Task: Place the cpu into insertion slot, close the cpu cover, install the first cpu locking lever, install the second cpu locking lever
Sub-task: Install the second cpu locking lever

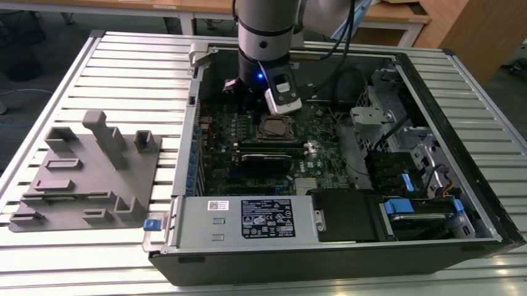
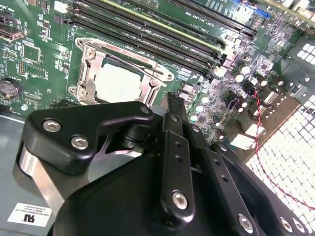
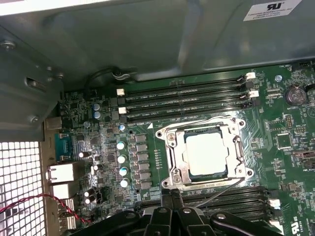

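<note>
The small square chip with a pale silvery metal top, the cpu (image 3: 206,153), lies seated in the insertion slot (image 3: 173,147), right of centre in the first wrist view and upper left of centre in the second wrist view. The thin silver metal frame, the cpu cover (image 3: 239,147), lies flat around the chip, its cut-out exposing the pale top. A thin wire locking lever (image 3: 216,192) runs along the socket edge nearest the tool; a second wire lever (image 3: 209,120) runs along the opposite edge, beside the long black memory slots (image 3: 184,96). Whether either lever sits hooked under its catch cannot be told.

The black gripper (image 3: 171,195) hangs close above the green circuit board (image 3: 283,162), its tip just beside the nearer socket edge; the fingers (image 2: 172,110) appear pressed together, with nothing between them. In the exterior view the arm stands over the socket (image 1: 273,128) in the upper centre of the open computer case (image 1: 329,259).

By judgement, lever work is in hand. Done well, the tip meets the wire at its free end, presses down, then sideways under the catch, clear of the neighbouring capacitors.
</note>
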{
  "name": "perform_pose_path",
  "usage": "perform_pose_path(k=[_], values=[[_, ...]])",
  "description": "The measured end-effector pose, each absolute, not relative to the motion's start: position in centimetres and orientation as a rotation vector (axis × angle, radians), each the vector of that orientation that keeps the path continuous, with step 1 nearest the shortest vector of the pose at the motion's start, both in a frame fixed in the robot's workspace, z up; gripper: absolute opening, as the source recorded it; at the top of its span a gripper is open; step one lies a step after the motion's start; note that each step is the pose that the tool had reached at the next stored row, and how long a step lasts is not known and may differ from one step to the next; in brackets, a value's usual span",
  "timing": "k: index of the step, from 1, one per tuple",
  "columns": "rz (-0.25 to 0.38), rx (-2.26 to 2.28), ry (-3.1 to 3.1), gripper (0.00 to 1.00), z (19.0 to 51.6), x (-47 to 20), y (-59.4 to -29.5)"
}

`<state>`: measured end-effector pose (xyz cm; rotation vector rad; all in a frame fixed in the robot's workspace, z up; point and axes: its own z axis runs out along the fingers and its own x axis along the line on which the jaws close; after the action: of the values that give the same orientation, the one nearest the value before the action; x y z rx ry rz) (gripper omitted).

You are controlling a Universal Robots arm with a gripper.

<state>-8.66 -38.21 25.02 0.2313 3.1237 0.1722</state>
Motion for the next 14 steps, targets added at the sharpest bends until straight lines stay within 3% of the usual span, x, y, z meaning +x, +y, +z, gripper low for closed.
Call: perform_pose_path(k=[14], values=[[0.172, 0.231, 3.124, 0.11, 25.03, -7.67, -38.21]])
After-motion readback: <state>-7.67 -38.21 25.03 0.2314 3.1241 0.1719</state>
